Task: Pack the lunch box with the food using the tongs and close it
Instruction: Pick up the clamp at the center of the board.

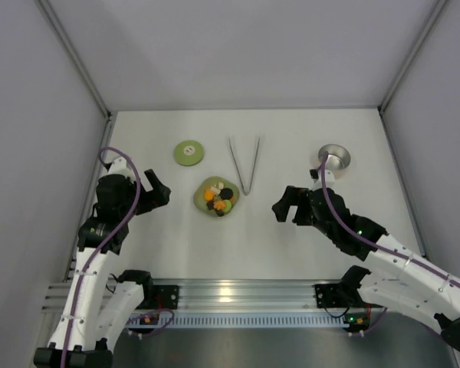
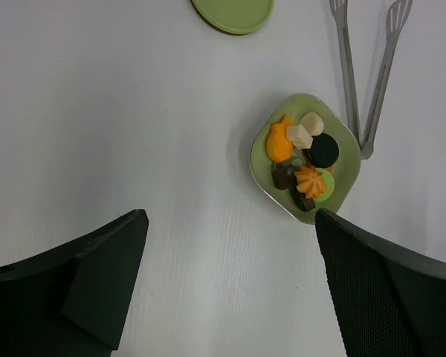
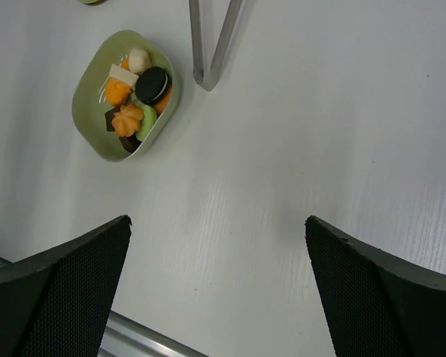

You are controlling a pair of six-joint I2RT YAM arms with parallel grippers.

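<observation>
Jaws of my left gripper stand spread, holding nothing. Rightward I see: flat round green lid, light green squarish plate carrying small orange, green, dark and white food pieces, long silvery metal tongs just beside it, my right gripper likewise spread, round silvery metal tin.

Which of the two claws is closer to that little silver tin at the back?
Right. The right gripper hangs on the near side of the tin, a bit inward; the left gripper is across the table, past the plate.

White arms, black joints and fingers — purple cables alongside.
</observation>
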